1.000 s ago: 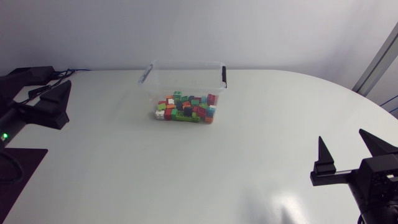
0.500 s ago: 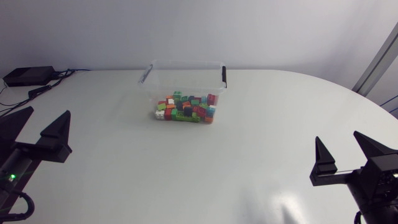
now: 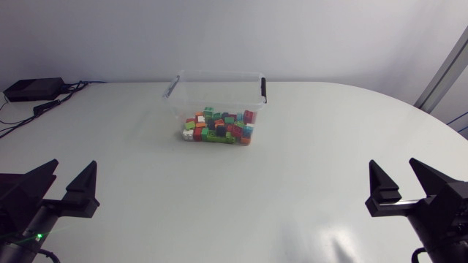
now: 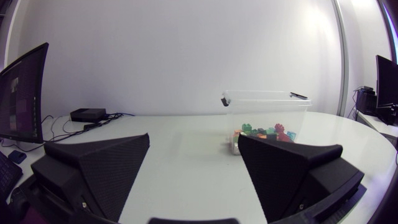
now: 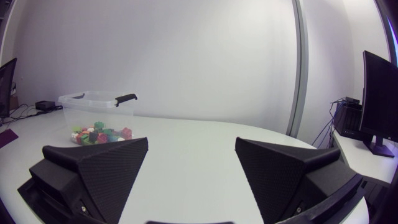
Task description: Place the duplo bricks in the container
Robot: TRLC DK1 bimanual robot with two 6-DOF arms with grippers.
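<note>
The clear plastic container (image 3: 219,74) stands on the far middle of the white tabletop (image 3: 219,208), open at the top. Its long axis runs from side to side across the tabletop, with a black latch handle (image 3: 263,89) at each short end. The duplo bricks (image 3: 218,128) lie inside it as a loose heap of red, green, orange, white and teal pieces covering the floor. The left pincer (image 3: 73,165) sits at the near left edge, fingers spread. The right pincer (image 3: 393,162) sits at the near right edge, fingers likewise spread. Both are well apart from the container, which lies ahead of each.
</note>
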